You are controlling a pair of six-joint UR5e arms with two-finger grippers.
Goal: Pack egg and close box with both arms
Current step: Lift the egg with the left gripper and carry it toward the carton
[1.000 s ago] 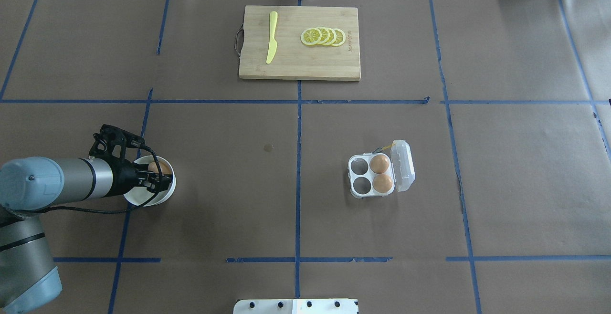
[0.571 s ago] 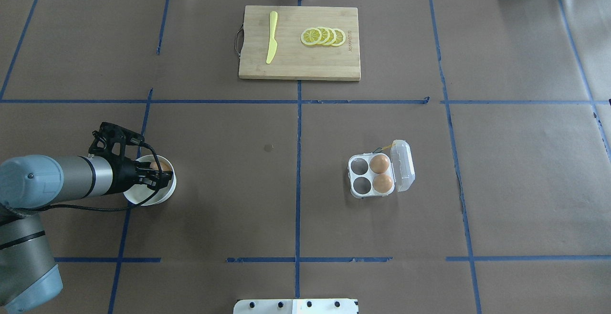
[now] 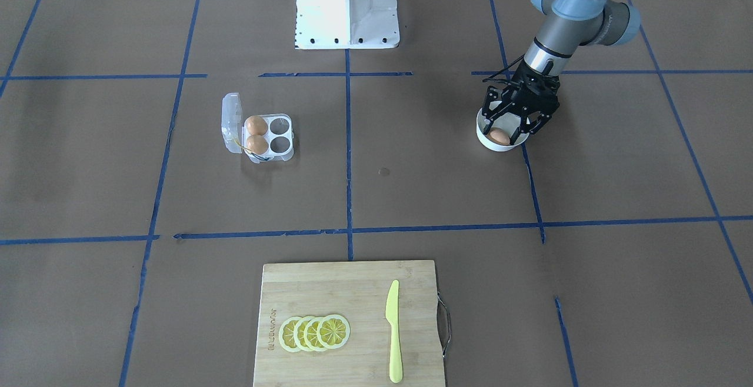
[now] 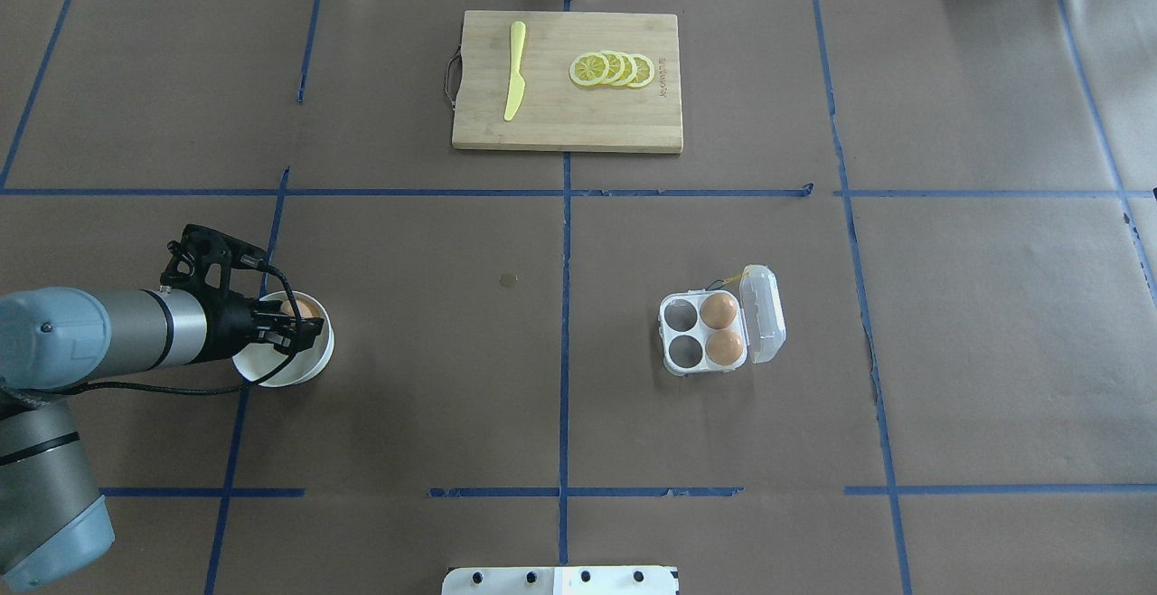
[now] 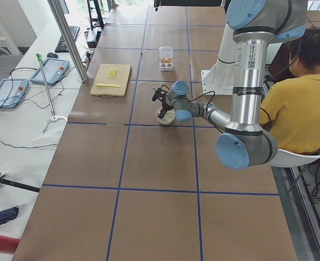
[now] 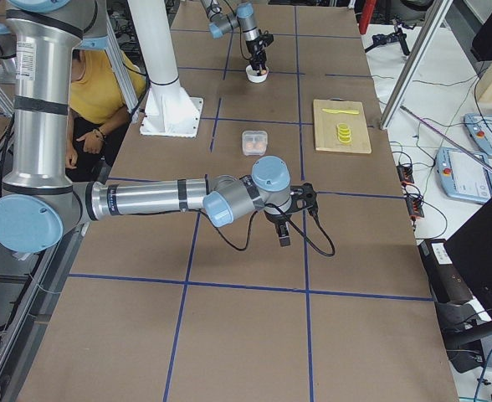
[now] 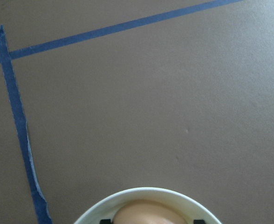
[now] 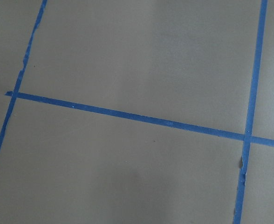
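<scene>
The egg lies in a round white bowl at the table's left. My left gripper is down in the bowl, its fingers closed on either side of the egg. In the left wrist view the egg sits between two dark fingertips inside the bowl's rim. The clear box stands right of centre with its lid open; two eggs fill its right cells. My right gripper shows only in the exterior right and left views, low over bare table; I cannot tell if it is open.
A wooden cutting board with a yellow knife and lemon slices lies at the far middle. The white pedestal stands at the robot's side. A person in yellow sits beside the table.
My left arm has barely moved, and the gripper has closed on the egg in the bowl. The box has not moved.
</scene>
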